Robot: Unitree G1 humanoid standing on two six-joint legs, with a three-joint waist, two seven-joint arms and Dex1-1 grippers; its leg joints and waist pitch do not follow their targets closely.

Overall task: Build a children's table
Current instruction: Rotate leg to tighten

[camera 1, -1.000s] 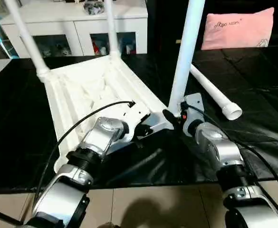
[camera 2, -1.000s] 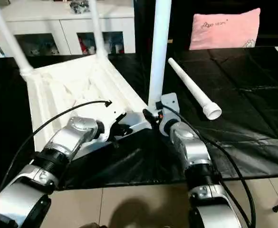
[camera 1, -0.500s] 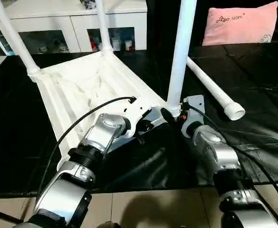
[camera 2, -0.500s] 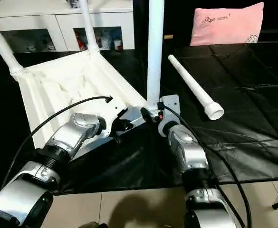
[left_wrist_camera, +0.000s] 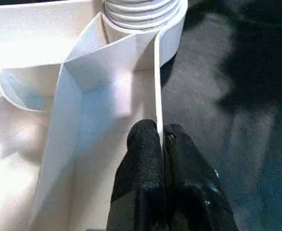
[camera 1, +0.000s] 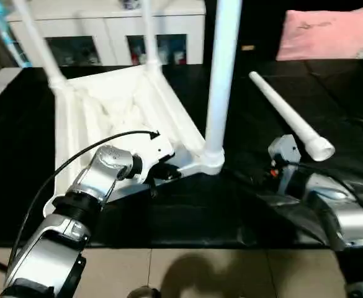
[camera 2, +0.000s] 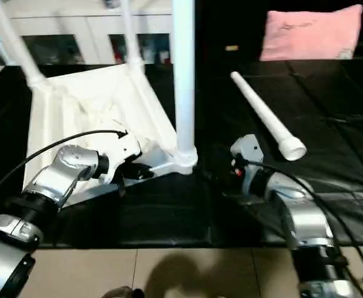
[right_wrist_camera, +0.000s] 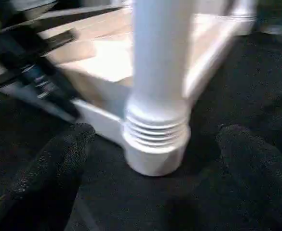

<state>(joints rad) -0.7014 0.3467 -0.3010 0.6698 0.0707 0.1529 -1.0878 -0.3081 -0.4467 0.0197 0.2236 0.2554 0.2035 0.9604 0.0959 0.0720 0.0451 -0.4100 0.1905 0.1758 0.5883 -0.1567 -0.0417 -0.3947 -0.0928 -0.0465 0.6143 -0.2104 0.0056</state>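
Note:
The white tabletop point(camera 1: 107, 105) lies upside down on the black cloth, ribbed underside up. Three white legs stand upright in its corner sockets: the near one point(camera 1: 221, 74), a far left one point(camera 1: 41, 43) and a far middle one point(camera 1: 149, 31). A further leg point(camera 1: 290, 118) lies loose on the cloth to the right. My left gripper point(left_wrist_camera: 161, 139) is shut on the tabletop's thin rim wall, just beside the near leg's socket point(left_wrist_camera: 145, 19). My right gripper point(right_wrist_camera: 157, 144) stands open a short way back from the near leg's threaded base point(right_wrist_camera: 155, 139), with one finger on either side and neither touching it.
A white glass-door cabinet point(camera 1: 107, 25) stands behind the tabletop. A pink pillow point(camera 1: 327, 40) rests at the far right. The black cloth point(camera 1: 20, 155) covers the work area, and beige floor tiles point(camera 1: 187, 273) begin at its near edge.
My right gripper has opened and drawn back to the right, away from the near leg's base. The left gripper keeps its hold on the rim. The camera has shifted.

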